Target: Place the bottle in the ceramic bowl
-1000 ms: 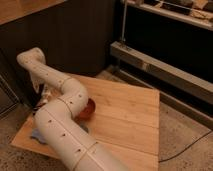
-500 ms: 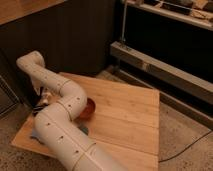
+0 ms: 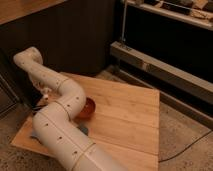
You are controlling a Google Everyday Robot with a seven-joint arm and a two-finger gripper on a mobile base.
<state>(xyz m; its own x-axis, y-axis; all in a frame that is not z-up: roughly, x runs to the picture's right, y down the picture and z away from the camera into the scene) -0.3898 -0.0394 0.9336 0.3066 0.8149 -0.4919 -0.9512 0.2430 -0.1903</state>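
The right half of the wooden tabletop [image 3: 131, 114] lies open up to its right edge and far corner. The white arm [image 3: 62, 127] blocks the left side, crossing the near edge, with the ceramic bowl [image 3: 90, 107] just beside it. The gripper [image 3: 45, 91] hangs near the left edge, close to the dark cabinet front [image 3: 75, 35].

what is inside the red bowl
Only the right edge of the ceramic bowl shows, with nothing visible in it. The arm covers the rest, so most of its inside is hidden. The gripper is low, left of it, beyond the arm.

Dim warm light, hand [image 3: 45, 93] shadowed above wooden table [image 3: 131, 111]
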